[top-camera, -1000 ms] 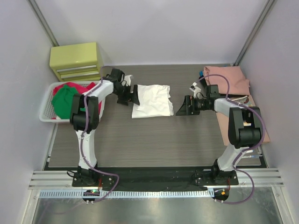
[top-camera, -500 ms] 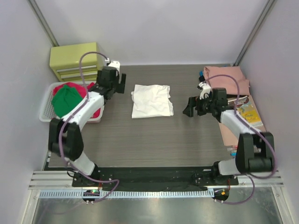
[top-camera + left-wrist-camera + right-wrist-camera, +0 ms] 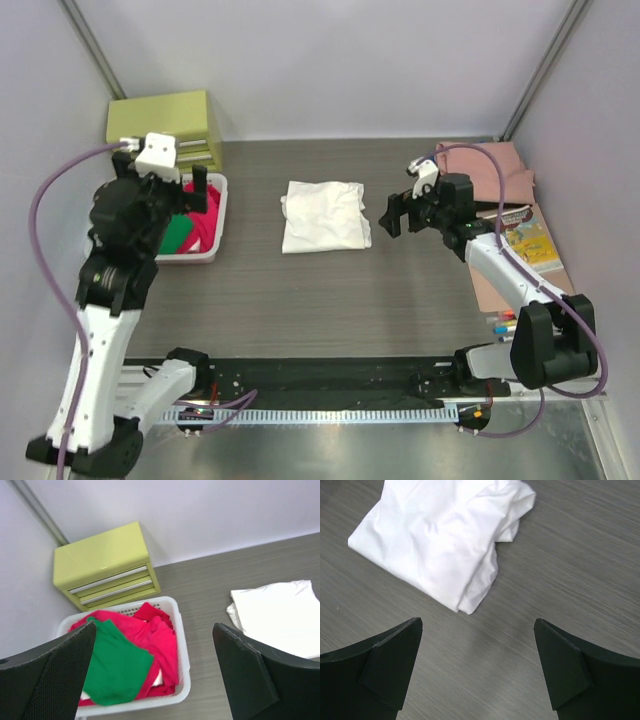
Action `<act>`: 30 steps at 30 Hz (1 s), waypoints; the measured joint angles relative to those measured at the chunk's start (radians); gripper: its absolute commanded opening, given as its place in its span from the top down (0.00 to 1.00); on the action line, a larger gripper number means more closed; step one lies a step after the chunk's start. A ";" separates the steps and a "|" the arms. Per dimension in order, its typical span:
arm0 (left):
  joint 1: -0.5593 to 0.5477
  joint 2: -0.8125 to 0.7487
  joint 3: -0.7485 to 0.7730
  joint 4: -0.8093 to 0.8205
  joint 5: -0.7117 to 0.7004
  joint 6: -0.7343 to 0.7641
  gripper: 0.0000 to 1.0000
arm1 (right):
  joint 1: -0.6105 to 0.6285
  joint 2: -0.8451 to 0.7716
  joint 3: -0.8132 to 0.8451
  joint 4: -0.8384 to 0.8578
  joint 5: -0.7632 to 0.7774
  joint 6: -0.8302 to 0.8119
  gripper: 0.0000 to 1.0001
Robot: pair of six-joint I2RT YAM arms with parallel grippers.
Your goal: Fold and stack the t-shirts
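A folded white t-shirt [image 3: 322,215] lies flat at the middle of the table, also seen in the right wrist view [image 3: 440,540] and the left wrist view [image 3: 280,617]. A green t-shirt [image 3: 117,665] and red t-shirts [image 3: 160,637] are heaped in the white basket [image 3: 184,655]. A salmon-pink t-shirt [image 3: 490,165] lies at the back right. My left gripper [image 3: 185,188] hangs open and empty high over the basket [image 3: 190,258]. My right gripper [image 3: 398,215] is open and empty just right of the white shirt, above bare table.
A yellow-green drawer cabinet [image 3: 165,125] stands in the back left corner behind the basket. A thin book [image 3: 530,242] lies on the tan board at the right edge, with a few small items [image 3: 503,320] near the right arm's base. Walls close in on three sides.
My left arm has lifted away from the white shirt's left edge and swung up over the basket, its jaws widening. My right gripper has backed off and risen slightly. The white shirt lies still.
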 measured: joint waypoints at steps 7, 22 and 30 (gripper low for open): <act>0.097 -0.295 -0.142 -0.143 0.002 0.075 0.00 | 0.237 0.112 0.057 -0.076 0.110 -0.081 0.00; 0.315 -0.426 -0.409 -0.199 -0.026 0.071 0.00 | 0.382 0.659 0.592 -0.137 0.262 -0.078 0.24; 0.336 -0.408 -0.409 -0.199 -0.010 0.066 0.00 | 0.391 0.690 0.645 -0.138 0.300 -0.058 0.00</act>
